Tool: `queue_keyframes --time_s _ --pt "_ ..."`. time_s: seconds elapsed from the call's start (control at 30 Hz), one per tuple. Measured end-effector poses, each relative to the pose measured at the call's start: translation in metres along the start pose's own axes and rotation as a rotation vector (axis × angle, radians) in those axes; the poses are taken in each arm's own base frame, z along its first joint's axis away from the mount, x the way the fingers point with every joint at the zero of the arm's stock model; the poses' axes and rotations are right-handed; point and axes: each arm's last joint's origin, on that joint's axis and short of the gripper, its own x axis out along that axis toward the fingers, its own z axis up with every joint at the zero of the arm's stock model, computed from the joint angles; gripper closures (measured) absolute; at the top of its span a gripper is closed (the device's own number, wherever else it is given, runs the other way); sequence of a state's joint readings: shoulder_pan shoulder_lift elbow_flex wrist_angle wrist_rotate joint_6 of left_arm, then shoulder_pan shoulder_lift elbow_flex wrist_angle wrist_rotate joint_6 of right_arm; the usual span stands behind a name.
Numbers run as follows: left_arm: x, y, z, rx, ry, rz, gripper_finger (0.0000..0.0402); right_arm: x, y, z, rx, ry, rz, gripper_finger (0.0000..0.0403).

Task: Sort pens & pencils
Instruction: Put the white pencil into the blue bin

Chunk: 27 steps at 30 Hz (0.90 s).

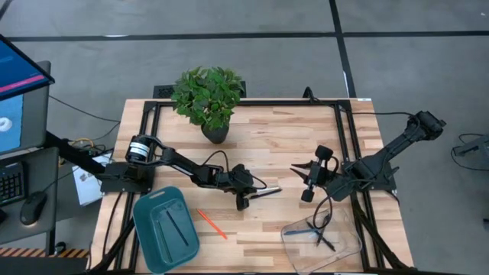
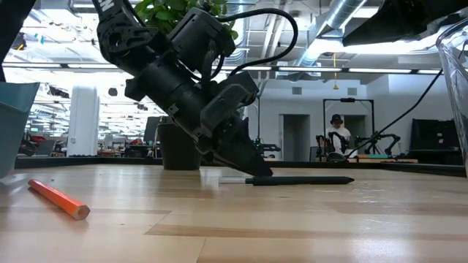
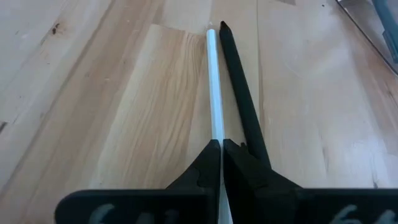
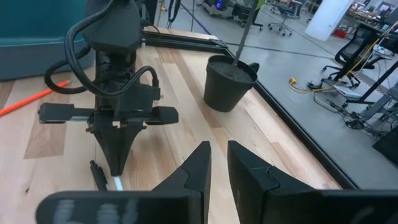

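At mid-table, the left gripper (image 3: 221, 149) pinches its dark fingers tight on a slim whitish pen (image 3: 214, 87), which lies flat on the pale wooden tabletop (image 1: 267, 145) just beside a black pencil (image 3: 239, 87). A bright orange pencil (image 1: 212, 223) lies near the teal plastic tray (image 1: 145, 229). The right gripper (image 4: 219, 163) hovers nearby, fingers narrowly parted and empty, above the tabletop near a clear plastic bin (image 1: 348, 248) holding dark pens.

**Count, table top**

My arms: two, so two grippers, left gripper (image 3: 221, 143) and right gripper (image 4: 217, 149); one teal tray (image 1: 149, 229); one clear bin (image 1: 348, 246); one potted plant (image 1: 208, 95); one orange pencil (image 1: 212, 224); one white pen (image 3: 214, 93); one black pen (image 3: 239, 93); one blue pen (image 1: 306, 231); one dark stick (image 1: 177, 229) in tray; dark ones in bin: can't count exactly.
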State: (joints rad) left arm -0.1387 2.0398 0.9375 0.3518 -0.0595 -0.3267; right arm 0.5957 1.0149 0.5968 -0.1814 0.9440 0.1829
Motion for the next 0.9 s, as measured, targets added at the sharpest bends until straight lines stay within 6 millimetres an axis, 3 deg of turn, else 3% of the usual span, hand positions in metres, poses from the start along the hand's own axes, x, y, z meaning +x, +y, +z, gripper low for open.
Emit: queue_keyframes --time_s 0.5,0.9 --pt "0.0009 0.0004 -0.0023 0.005 0.011 -0.007 0.0334 0.0 0.0 0.0001 0.002 -0.001 0.001 0.0328" --pt "0.0039 0.0013 -0.0052 0.009 0.017 -0.002 0.0372 0.0 0.0001 0.0002 0.004 -0.001 0.001 0.0328"
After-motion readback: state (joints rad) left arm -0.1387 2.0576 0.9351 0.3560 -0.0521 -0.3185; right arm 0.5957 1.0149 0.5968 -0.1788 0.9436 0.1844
